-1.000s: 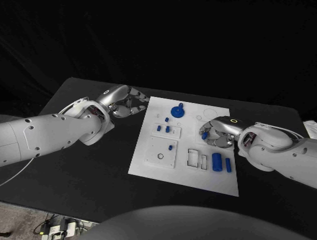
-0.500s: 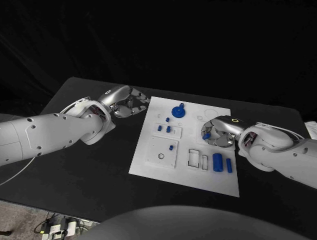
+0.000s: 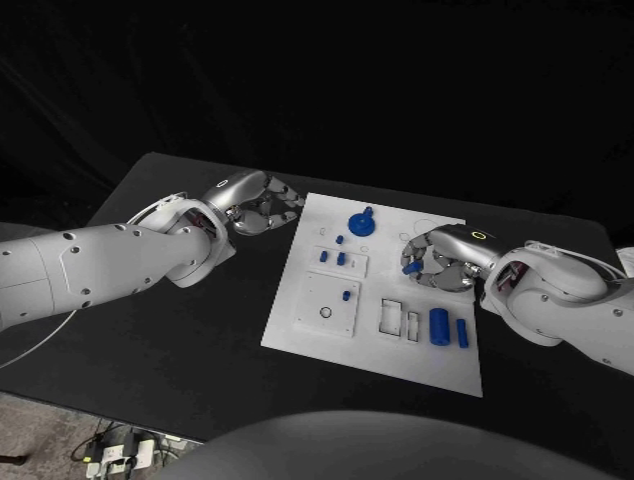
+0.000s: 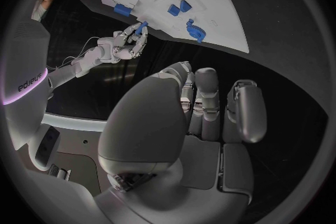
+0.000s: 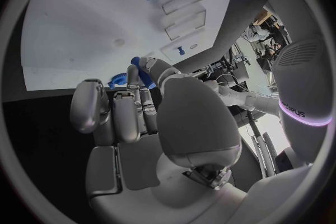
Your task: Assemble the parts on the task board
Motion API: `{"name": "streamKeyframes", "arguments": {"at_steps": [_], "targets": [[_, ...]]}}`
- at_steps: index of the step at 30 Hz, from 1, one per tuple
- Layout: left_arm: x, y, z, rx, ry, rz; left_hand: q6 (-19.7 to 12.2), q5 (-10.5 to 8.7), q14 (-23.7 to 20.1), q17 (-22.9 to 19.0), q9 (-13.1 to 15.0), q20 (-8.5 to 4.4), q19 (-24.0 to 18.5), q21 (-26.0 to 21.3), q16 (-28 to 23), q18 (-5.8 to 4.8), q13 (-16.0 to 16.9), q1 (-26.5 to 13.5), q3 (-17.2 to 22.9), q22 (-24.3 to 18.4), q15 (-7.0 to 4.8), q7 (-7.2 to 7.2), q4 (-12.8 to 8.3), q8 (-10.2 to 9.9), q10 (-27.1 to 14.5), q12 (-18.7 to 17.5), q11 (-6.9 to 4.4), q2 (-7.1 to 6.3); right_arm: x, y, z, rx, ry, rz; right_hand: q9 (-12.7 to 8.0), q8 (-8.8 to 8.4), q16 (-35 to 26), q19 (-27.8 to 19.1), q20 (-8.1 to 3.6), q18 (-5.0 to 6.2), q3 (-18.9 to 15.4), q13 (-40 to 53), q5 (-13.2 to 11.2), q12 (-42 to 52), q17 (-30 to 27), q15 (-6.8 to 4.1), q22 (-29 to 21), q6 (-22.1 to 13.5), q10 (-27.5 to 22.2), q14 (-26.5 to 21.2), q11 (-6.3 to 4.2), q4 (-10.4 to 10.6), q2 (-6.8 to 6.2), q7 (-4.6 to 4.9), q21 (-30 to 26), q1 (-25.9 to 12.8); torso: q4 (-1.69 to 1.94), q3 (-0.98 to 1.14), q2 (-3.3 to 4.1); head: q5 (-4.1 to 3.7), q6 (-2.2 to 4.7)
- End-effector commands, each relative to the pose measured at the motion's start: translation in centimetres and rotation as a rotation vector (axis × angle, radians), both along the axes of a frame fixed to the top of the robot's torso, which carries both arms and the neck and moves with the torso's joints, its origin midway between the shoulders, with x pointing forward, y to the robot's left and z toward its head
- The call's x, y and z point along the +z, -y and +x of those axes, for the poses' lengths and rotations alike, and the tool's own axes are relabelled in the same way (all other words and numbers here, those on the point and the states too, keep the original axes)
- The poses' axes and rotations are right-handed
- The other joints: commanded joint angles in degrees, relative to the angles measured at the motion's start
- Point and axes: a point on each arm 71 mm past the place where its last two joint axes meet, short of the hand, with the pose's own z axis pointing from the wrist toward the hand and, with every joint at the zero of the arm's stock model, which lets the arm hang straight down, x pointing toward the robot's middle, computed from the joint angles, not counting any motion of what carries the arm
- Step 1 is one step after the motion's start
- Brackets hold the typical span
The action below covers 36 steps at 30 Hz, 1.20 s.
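Task board: flat white rectangular plate (image 3: 297, 328) lying in the middle of the black counter (image 3: 144, 350), with shallow rectangular recesses cut into it.
Left robot hand: silver many-fingered robot hand (image 3: 260, 203) just off the task board's far left corner, over the counter; its fingers are curled in and nothing shows between them in the left wrist view (image 4: 203, 106).
Right robot hand: silver robot hand (image 3: 441, 262) over the task board's right half, its fingers closed round a small blue part (image 3: 411, 268); the right wrist view shows the blue piece at the fingertips (image 5: 137, 63).
Blue disc with a peg: round blue part (image 3: 360, 221) standing on the task board near its far edge, between the two robot hands.
Small blue pegs: a pair (image 3: 333, 258) side by side on the raised white sub-plate left of the board's centre, and one more (image 3: 346, 295) on the sub-plate nearer the robot.
Blue cylinder: thick blue part (image 3: 438, 325) lying on the task board's right side, nearer the robot than the right robot hand, with a thinner blue bar (image 3: 461, 333) just beside it toward the board's right edge.
Recesses: two narrow rectangular slots (image 3: 388, 316) just left of the blue cylinder.
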Motion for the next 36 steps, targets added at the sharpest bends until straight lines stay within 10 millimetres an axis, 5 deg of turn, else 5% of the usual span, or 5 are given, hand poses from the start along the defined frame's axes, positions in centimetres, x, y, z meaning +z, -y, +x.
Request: {"name": "streamKeyframes", "arguments": {"at_steps": [1,8,20,25,36], "targets": [[-0.1,0.2,0.0,-0.01,-0.014,0.008,0.2,0.37,0.0,0.0,0.1,0.27,0.2,-0.4,-0.3,0.45,0.1,0.5,0.3,10.9,0.26,0.23,0.0,0.2,0.3,-0.1,0.06,-0.17,1.2,-0.9,-0.4,0.012,-0.031,0.041,7.8,4.65,-0.2,-0.2,-0.19,0.36,0.4,0.0,-0.1,-0.1,-0.1,-0.28,8.8,-0.3,0.0,-0.3,0.14,0.0,-0.09,-0.07,-0.4,0.3,0.0,0.02,0.0,0.16,0.0],[-0.3,0.7,0.3,-0.017,-0.017,0.011,0.2,0.37,0.0,0.0,0.1,0.27,0.2,-0.4,-0.3,0.45,0.1,0.5,0.3,10.9,0.26,0.23,0.0,0.2,0.3,-0.1,0.06,-0.17,1.8,-4.7,-1.4,0.095,-0.156,0.027,7.7,4.28,-0.3,-0.4,-0.15,0.45,0.7,-0.1,-0.8,-0.2,-0.3,-0.19,8.7,-1.0,0.1,-0.3,0.24,-0.1,-0.15,0.0,-0.8,0.3,-0.03,-0.16,-0.21,0.5,0.0],[-0.7,1.5,0.4,-0.037,-0.024,0.012,0.2,0.58,0.0,0.0,0.1,0.27,0.2,-0.4,-0.3,0.46,0.1,0.3,0.5,10.9,0.29,0.42,0.1,0.3,0.4,-0.2,0.12,-0.06,0.9,-12.5,-2.7,0.282,-0.176,-0.054,7.5,3.68,-0.7,-1.1,-0.11,0.68,1.0,-0.3,-0.9,-0.3,-1.1,-0.14,8.4,-1.4,0.2,-0.7,0.3,-0.3,-0.36,0.06,-1.8,0.3,1.06,0.25,-0.58,1.08,0.0],[-0.7,1.6,0.4,-0.04,-0.025,0.012,0.2,0.58,0.0,0.0,0.1,0.27,0.2,-0.4,-0.3,0.46,0.1,0.3,0.5,10.9,0.29,0.42,0.1,0.3,0.4,-0.2,0.12,-0.06,0.2,-14.4,-3.1,0.323,-0.155,-0.08,7.3,3.25,-0.5,-0.9,-0.08,0.62,1.0,-0.4,-0.9,-0.6,-0.6,-0.11,8.5,-1.5,0.3,-0.5,0.32,-0.3,-0.55,0.05,-1.6,0.1,1.4,0.27,-0.63,1.29,0.0],[-0.7,2.0,0.4,-0.048,-0.028,0.01,0.3,0.62,0.0,0.0,0.1,0.27,0.2,-0.5,-0.3,0.46,0.1,0.2,0.6,10.9,0.31,0.5,0.2,0.3,0.4,-0.2,0.14,0.01,-1.9,-17.4,-4.2,0.383,-0.107,-0.158,6.7,1.88,1.4,1.2,-0.05,-0.05,1.7,-0.9,-0.4,-1.4,3.4,-0.11,9.4,-0.9,0.9,1.5,0.31,-0.6,-1.0,0.02,1.6,-0.3,1.34,0.35,-0.58,2.08,0.0]]}}
